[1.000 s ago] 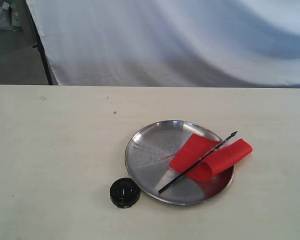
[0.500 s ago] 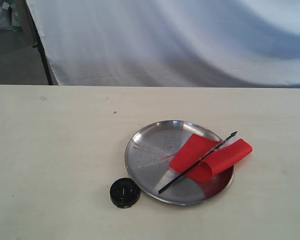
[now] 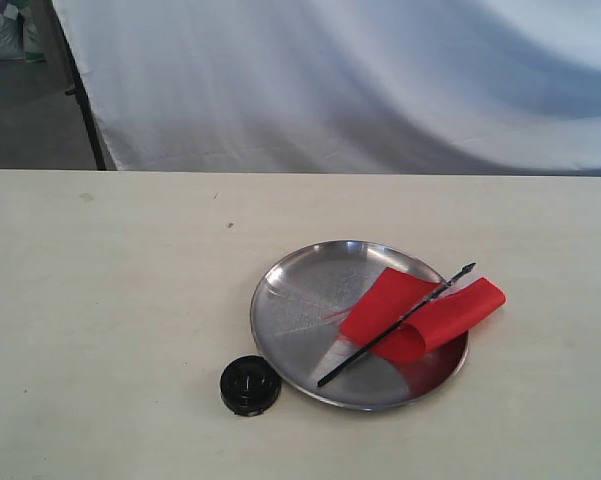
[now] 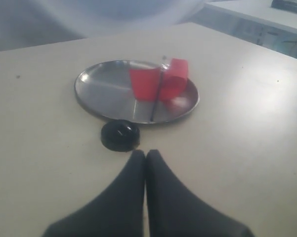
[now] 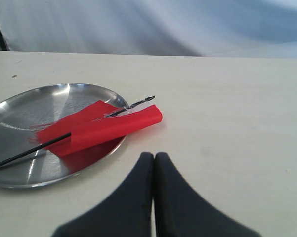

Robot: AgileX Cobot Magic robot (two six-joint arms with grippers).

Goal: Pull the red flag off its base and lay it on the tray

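Note:
The red flag (image 3: 420, 316) lies folded on the right side of the silver tray (image 3: 300, 310), its black stick slanting across the tray with the pointed tip past the far right rim. The black base (image 3: 249, 385) sits on the table just off the tray's near left rim, with nothing in its hole. In the left wrist view my left gripper (image 4: 145, 154) is shut and holds nothing, a short way from the base (image 4: 119, 135), with the tray (image 4: 99, 91) and flag (image 4: 158, 84) beyond. My right gripper (image 5: 153, 156) is shut and holds nothing, beside the tray (image 5: 20, 118) and near the flag (image 5: 99, 127).
A pale table (image 3: 100, 300) carries everything. A white cloth backdrop (image 3: 360, 80) hangs behind its far edge, with a dark stand leg (image 3: 85, 110) at the far left. Only a small dark bit of my left arm shows in the exterior view, at the bottom left corner.

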